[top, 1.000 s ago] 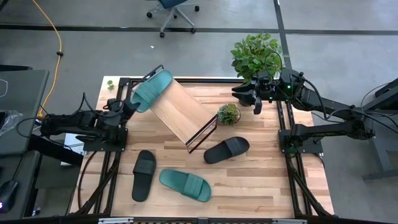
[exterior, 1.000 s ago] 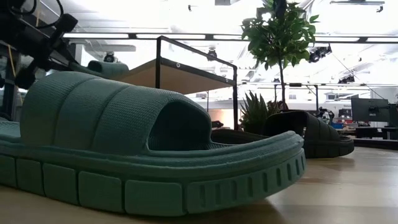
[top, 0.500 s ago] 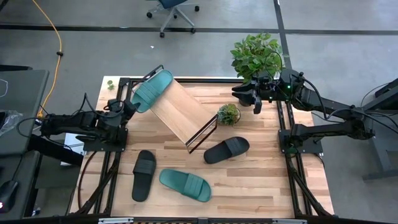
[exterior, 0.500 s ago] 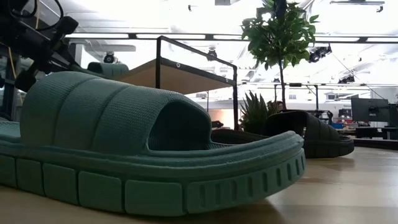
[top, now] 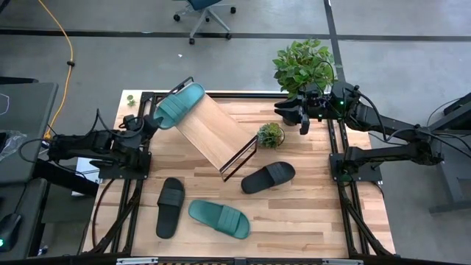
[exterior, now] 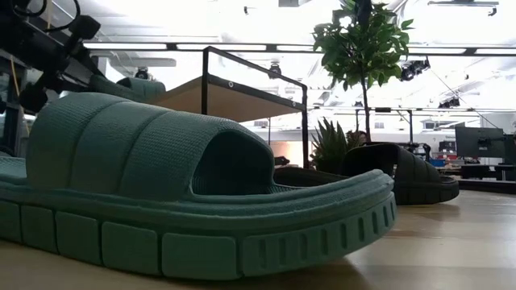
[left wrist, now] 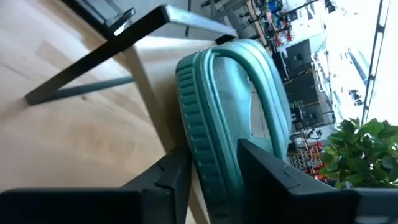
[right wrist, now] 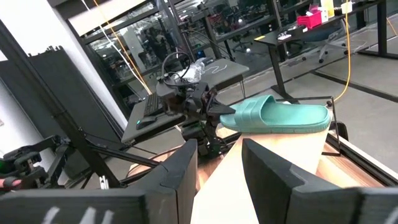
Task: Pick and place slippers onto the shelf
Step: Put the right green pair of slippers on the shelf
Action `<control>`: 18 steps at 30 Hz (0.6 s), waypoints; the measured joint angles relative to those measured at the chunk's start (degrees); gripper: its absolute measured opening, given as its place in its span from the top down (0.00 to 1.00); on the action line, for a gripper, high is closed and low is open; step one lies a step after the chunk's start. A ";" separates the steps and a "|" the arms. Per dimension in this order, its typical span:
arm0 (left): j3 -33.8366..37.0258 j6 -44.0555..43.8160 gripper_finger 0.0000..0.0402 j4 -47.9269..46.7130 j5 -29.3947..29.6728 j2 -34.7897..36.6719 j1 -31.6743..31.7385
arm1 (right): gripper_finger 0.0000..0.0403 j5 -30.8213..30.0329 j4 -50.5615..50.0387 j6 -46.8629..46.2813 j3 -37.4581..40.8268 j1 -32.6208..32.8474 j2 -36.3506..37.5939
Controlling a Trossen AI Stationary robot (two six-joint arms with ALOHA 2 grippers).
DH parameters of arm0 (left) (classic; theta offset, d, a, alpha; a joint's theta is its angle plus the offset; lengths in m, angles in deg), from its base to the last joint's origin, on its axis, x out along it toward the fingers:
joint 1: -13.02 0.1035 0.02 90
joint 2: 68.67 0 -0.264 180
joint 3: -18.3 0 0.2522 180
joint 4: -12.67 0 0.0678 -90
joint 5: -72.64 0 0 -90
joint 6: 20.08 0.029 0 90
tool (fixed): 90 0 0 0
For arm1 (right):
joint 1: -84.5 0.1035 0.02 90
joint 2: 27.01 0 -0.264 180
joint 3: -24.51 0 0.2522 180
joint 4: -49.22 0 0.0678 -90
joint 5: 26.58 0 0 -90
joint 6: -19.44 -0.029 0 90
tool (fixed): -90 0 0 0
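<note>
High view: the shelf (top: 213,132) carries one teal slipper (top: 179,105) at its upper end, shifted slightly farther up than a second ago. The left gripper (top: 152,122) has opened around its edge. The right gripper (top: 300,118) waits, fingers spread.

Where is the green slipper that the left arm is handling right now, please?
In the high view, that green slipper lies on the upper end of the slanted shelf, at the table's far left, its edge between the left gripper's opened fingers.
</note>
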 joint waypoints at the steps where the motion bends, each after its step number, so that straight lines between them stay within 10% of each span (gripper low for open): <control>1: -0.34 0.49 0.69 -0.21 0.02 0.02 0.00 | 0.71 0.00 0.00 0.17 0.00 0.00 -0.02; 18: -1.31 1.59 0.49 -3.66 -1.30 0.01 0.00 | 0.71 0.09 0.02 0.09 0.00 0.02 -0.44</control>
